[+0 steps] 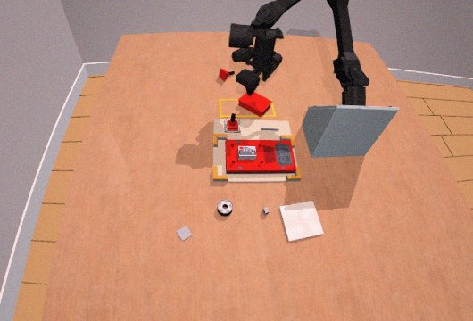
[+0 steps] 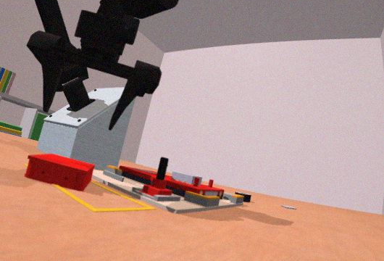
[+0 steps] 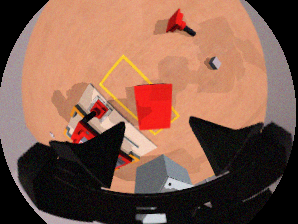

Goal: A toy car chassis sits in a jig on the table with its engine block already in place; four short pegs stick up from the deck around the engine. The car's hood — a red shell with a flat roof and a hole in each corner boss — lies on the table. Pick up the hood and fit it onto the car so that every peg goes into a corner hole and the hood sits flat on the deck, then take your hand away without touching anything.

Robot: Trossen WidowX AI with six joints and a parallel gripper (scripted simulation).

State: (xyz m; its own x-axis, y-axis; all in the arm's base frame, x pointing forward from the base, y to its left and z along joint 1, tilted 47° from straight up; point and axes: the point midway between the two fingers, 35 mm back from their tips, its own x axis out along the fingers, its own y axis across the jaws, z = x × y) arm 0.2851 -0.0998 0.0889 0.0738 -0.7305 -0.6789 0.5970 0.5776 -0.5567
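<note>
The red hood [image 1: 254, 102] [image 2: 59, 170] [image 3: 154, 105] lies roof up on the table, turned at an angle across the yellow outline [image 1: 219, 108] [image 2: 123, 210]. My gripper [image 1: 258, 86] [image 2: 78, 119] [image 3: 157, 121] is open and empty. It hangs above the hood, fingers pointing down, touching nothing. The red chassis [image 1: 250, 168] [image 2: 138, 171] sits in the jig [image 1: 250, 129] beside the hood. The engine block [image 1: 246, 152] [image 2: 182, 177] is on its deck, with short pegs around it. The hood's corner holes are hidden.
A red piece with a black stem [image 1: 232, 125] [image 2: 159, 186] stands on the jig's edge. A similar piece [image 1: 223, 74] [image 3: 176, 21] lies beyond the outline. The grey-blue arm mount [image 1: 352, 131], a wheel [image 1: 225, 206] and a white square [image 1: 301, 221] are around the jig.
</note>
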